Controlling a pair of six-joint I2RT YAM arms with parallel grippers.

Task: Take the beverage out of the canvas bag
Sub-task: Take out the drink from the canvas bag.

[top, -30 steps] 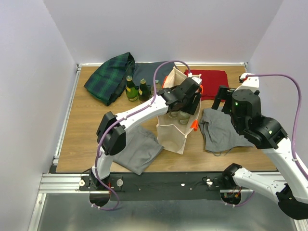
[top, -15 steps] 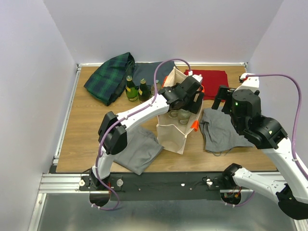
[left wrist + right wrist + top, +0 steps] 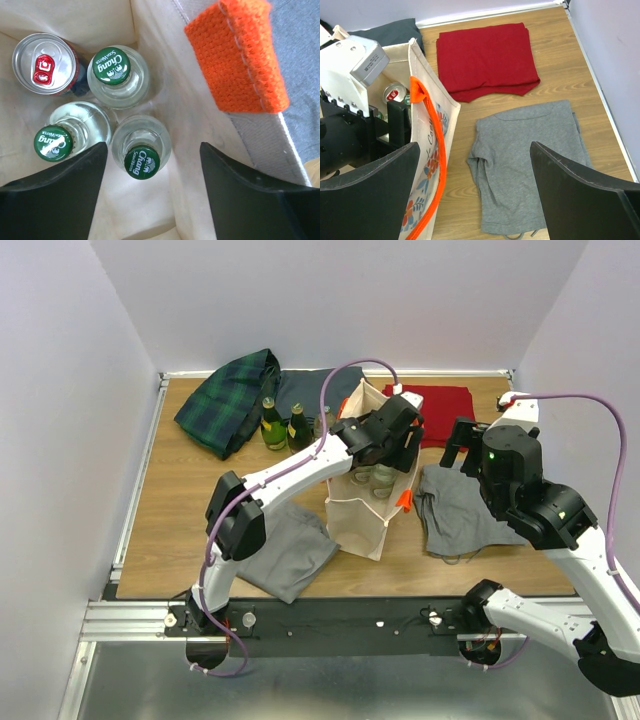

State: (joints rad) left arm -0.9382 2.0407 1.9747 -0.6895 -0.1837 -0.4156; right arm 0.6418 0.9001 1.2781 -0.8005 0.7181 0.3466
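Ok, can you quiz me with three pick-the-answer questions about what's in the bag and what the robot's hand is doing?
1. Where is the can?
A) inside the canvas bag
B) outside it, behind
C) outside it, in front

2. How many green-capped bottles stand in the bag?
A) one
B) three
C) five

3. What is the left gripper doing?
A) squeezing the can
B) squeezing a bottle
C) open above the bottles, holding nothing

Answers:
1 A: the left wrist view shows its silver top between the bag's cloth walls.
2 B: three green caps show beside the can.
3 C: its fingers stand wide apart over the bag and grip nothing.
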